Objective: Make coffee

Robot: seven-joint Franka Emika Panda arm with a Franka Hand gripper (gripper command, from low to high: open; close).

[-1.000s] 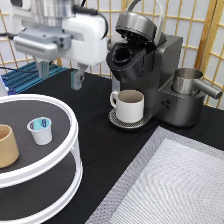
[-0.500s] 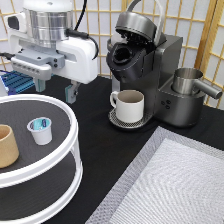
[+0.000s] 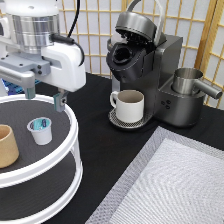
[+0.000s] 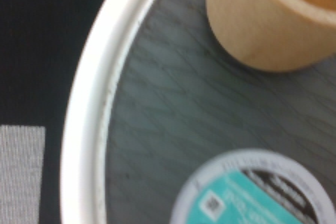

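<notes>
The black single-serve coffee machine stands toward the exterior view's top right with its brew head lid raised, so the pod chamber looks ready to receive a pod, and a cream-white handled mug sits on its drip tray under the spout to catch the brew. A steel milk jug rests on the machine's side platform. At the exterior view's left is a round two-tier white stand with a dark mesh top; it seems to serve as the supply shelf. On that top tier sit a tan handleless cup and, near it but apart, the coffee pod, upright with its blue-printed foil lid facing up. The gripper hangs just above the tier, a little toward the exterior view's top of the pod, its two fingers spread apart and holding nothing, touching neither pod nor cup. The pod is not yet lifted.
</notes>
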